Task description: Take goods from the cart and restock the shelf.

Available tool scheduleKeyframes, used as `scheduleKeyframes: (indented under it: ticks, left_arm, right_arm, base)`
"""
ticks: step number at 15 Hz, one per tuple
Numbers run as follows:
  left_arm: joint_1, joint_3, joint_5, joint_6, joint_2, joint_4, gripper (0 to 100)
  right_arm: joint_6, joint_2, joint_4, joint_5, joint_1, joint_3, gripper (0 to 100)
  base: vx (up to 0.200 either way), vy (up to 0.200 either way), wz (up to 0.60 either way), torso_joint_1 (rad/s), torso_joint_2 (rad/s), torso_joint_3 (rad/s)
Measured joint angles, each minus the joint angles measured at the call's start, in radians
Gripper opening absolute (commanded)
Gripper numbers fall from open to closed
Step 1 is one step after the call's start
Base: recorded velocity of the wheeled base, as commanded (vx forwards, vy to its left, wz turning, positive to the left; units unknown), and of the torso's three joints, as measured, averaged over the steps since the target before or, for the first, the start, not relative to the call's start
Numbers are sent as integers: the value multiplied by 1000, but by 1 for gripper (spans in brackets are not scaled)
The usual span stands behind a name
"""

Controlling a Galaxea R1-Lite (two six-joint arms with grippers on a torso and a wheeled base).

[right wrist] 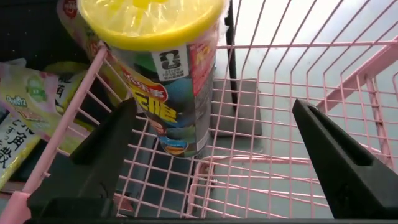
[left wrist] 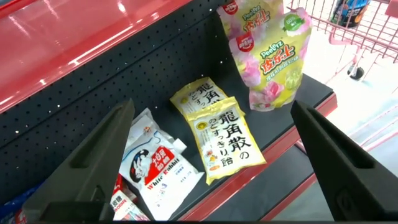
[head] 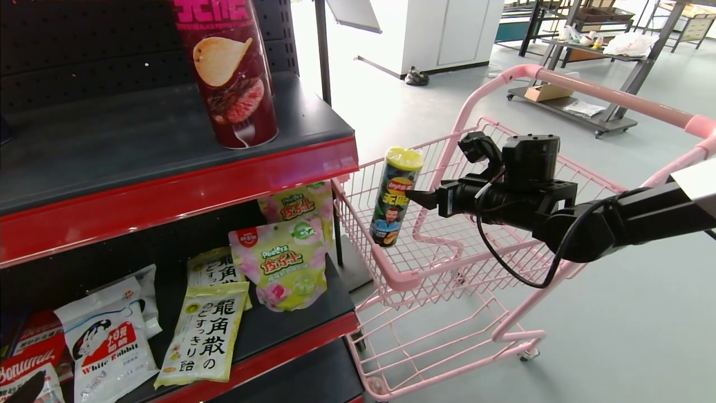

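Note:
A green chip can with a yellow lid (head: 394,196) (right wrist: 168,81) stands tilted in the front left corner of the pink cart (head: 391,275). My right gripper (head: 422,198) (right wrist: 211,109) is inside the cart right beside the can, open, with the can just ahead of its spread fingers. My left gripper (left wrist: 211,106) hangs open and empty over the lower shelf, above yellow candy bags (left wrist: 227,140) and a white bag (left wrist: 155,171). A tall dark red chip can (head: 232,73) stands on the upper shelf (head: 168,190).
The lower shelf holds pink-green snack bags (head: 285,263) (left wrist: 273,56), yellow bags (head: 207,336) and white-red bags (head: 109,347). The cart's handle (head: 609,98) runs behind my right arm. Metal racks (head: 593,112) stand far back; open grey floor lies right of the cart.

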Motion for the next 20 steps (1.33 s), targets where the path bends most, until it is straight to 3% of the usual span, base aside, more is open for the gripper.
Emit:
scheduleKeyframes:
  ticks: [9, 15, 16, 20]
  left_arm:
    - [0, 0, 12, 0, 6, 0, 100]
    - [0, 3, 20, 0, 6, 0, 100]
    - [0, 4, 21, 0, 6, 0, 100]
    - [0, 0, 27, 0, 6, 0, 100]
  right_arm:
    - [13, 93, 0, 3, 38, -140, 100]
    - [20, 198, 1, 3, 47, -302, 100]
    - [20, 215, 1, 1, 53, -319, 0]
    - [28, 254, 0, -32, 75, -349, 0]
  base:
    - [0, 0, 0, 0, 0, 0]
    - [0, 0, 0, 0, 0, 0]
    - [0, 0, 0, 0, 0, 0]
    - [0, 0, 0, 0, 0, 0]
